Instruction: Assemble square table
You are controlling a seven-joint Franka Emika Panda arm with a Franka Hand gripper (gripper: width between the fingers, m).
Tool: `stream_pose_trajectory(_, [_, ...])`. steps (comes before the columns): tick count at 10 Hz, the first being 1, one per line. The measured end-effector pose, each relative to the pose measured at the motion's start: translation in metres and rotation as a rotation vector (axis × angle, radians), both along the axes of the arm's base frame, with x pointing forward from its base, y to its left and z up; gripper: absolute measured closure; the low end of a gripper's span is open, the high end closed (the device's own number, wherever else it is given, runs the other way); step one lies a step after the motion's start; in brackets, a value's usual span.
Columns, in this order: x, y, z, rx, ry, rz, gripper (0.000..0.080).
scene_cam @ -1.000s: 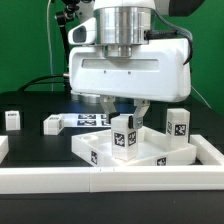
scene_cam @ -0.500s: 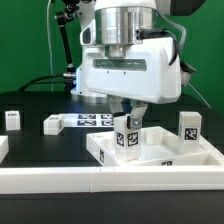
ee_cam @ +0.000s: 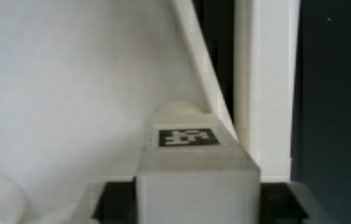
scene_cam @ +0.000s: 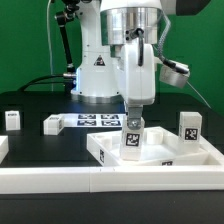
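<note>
The claw (scene_cam: 132, 120) is down over the slab (scene_cam: 172, 150) and clenched on a leg (scene_cam: 132, 138), fingers pinching its top end. That leg stands upright with its tag facing the exterior camera and its foot down inside the slab's raised rim, toward the exterior view's left half of the slab. The slab itself lies flat on the black bench (scene_cam: 30, 140), over on the exterior view's right, with its front edge slanting away from the long white rail (scene_cam: 60, 180). A second leg (scene_cam: 190, 126) stands upright at the slab's far right corner; whether it is on the slab or just behind it, I cannot tell. Off on the exterior view's left, well apart from the slab, a third leg (scene_cam: 52, 124) and a fourth leg (scene_cam: 12, 120) sit loose on the bench. The marker board (scene_cam: 95, 120) lies flat behind the slab, near the arm's base. From the wrist, the held leg (ee_cam: 190, 180) fills the lower middle, tag up, with the pale slab (ee_cam: 65, 80) spread beside it and a dark strip of bench showing past the rim.
</note>
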State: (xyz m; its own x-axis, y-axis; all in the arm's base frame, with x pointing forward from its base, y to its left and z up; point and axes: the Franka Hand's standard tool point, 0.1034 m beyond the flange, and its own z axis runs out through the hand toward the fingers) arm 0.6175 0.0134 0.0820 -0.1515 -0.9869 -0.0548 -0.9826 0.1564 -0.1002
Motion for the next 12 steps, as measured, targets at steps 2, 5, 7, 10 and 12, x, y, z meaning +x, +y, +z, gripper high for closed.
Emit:
stream_pose_trajectory(2, [0.0006,-0.0004,0.0006,0.034,0.001,-0.208,0.0508])
stream_pose_trajectory(5, [0.001,-0.0006,0.0004,0.051,-0.001,-0.249,0.0508])
stream_pose_trajectory(7, [0.0007,0.0,-0.0004,0.043,-0.003,-0.175,0.0265])
stream_pose_trajectory(10, [0.0017,0.0037,-0.0015,0.015,-0.009,0.124,0.0156])
stream_pose_trajectory(12, [0.0015,0.0033,-0.0018,0.0,-0.015,0.253,0.0156])
